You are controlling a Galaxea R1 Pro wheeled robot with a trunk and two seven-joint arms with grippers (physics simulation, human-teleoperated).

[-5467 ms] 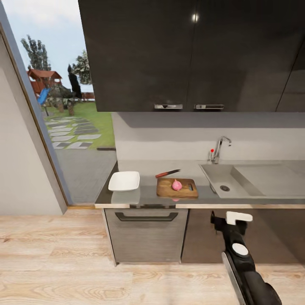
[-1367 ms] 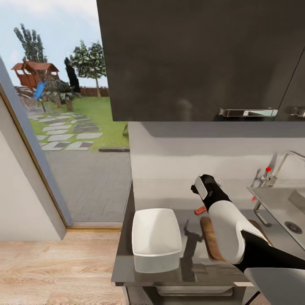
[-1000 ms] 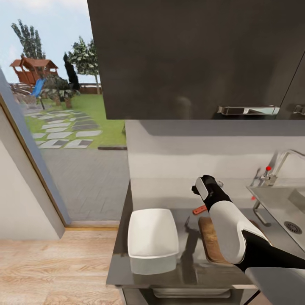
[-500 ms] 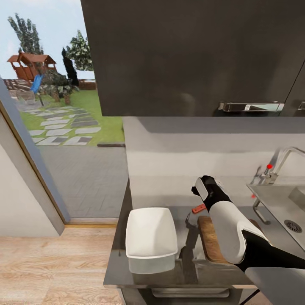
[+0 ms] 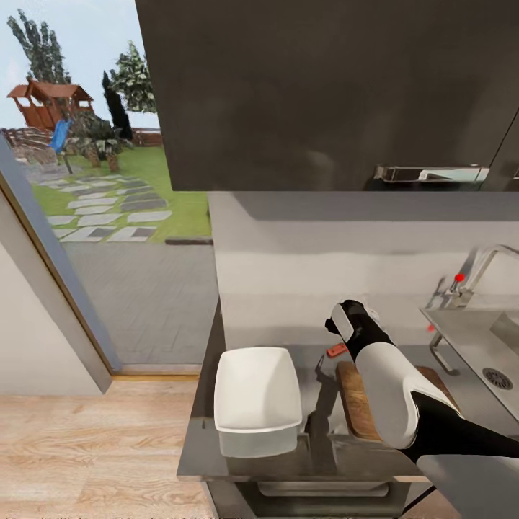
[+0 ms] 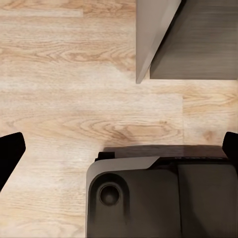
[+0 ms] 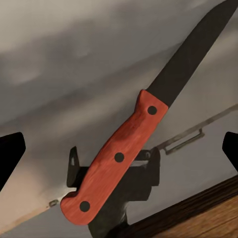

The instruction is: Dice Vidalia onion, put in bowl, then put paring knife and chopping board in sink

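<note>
the right arm [image 5: 386,382] reaches forward over the counter [image 5: 324,432], its white forearm covering most of the board [image 5: 349,404], which lies just right of the bowl [image 5: 257,400]. the bowl sits near the counter's left end, apart from the board by a narrow strip of grey surface. beyond the wrist, the red handle end of the knife [image 5: 336,350] peeks out on the counter, just behind the board's far edge.

in the right wrist view the knife [image 7: 134,148] lies flat on the grey counter, red riveted handle toward the board's wooden edge [image 7: 198,218], dark blade pointing away. the right gripper [image 7: 119,151] hangs above it with its jaws spread wide; the two dark fingertips [image 7: 10,151] show at opposite edges of the picture, well clear of the handle, and the gripper's shadow falls across the handle's middle. nothing is held.

the sink [image 5: 483,346] is at the far right of the head view, with its round drain [image 5: 497,376] and the tap [image 5: 472,277] with a red knob behind it. the onion is hidden; i cannot tell where it lies.

the left gripper [image 6: 119,151] points down at the wooden floor [image 6: 74,89] beside the robot's dark base [image 6: 158,198], its fingertips set wide apart and holding nothing. a cabinet corner [image 6: 153,39] stands nearby.

dark wall cupboards [image 5: 324,94] hang over the counter, and a garden shows through the glass at left.
</note>
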